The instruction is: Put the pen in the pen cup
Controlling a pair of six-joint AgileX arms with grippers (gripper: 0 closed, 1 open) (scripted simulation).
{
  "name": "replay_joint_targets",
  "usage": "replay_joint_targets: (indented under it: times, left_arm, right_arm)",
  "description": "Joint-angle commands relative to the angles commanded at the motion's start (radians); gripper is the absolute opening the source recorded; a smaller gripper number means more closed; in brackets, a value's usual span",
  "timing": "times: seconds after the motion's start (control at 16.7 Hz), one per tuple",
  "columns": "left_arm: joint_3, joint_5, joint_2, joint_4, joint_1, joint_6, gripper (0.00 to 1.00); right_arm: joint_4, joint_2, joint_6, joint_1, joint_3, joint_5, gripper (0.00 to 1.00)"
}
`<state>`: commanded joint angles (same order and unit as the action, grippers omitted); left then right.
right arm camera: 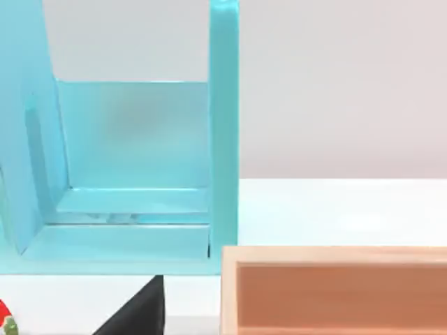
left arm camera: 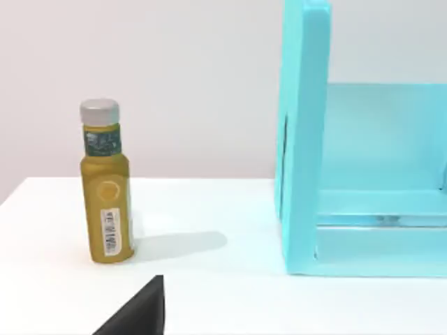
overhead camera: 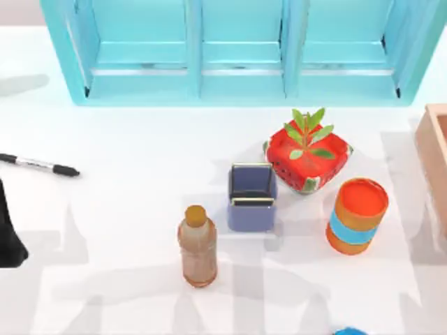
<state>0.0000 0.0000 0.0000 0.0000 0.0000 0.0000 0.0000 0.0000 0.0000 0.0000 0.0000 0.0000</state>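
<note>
Left pincer [overhead camera: 8, 237] near pen [overhead camera: 38, 165], apart.

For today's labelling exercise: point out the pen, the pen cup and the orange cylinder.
pen [overhead camera: 38, 165], top view, silvery-white middle barrel.
pen cup [overhead camera: 251, 215], top view, blue front wall.
orange cylinder [overhead camera: 361, 198], top view, orange lid.

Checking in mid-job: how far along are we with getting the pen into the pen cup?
Nothing is done: the pen lies flat on the table's left side, far from the pen cup, which stands upright at centre with nothing in it. The left arm sits at the left edge below the pen. Grasping, carrying and dropping in all remain.
</note>
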Motion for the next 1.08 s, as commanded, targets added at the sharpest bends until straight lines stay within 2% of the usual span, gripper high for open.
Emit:
replay_joint_targets:
  times: [0.24,0.48,1.08]
  left_arm:
    - [0.007,0.013,0.033,0.012,0.007,-0.031,1.0]
    - [0.054,0.074,0.225,0.084,0.044,-0.201,1.0]
    - [0.313,0.318,1.186,0.438,0.187,-0.878,1.0]
  right_arm:
    - [0.0,0.0,0.0,0.0,0.0,0.0,1.0]
    - [0.0,0.0,0.0,0.0,0.0,0.0,1.0]
    - [0.0,0.0,0.0,0.0,0.0,0.0,1.0]
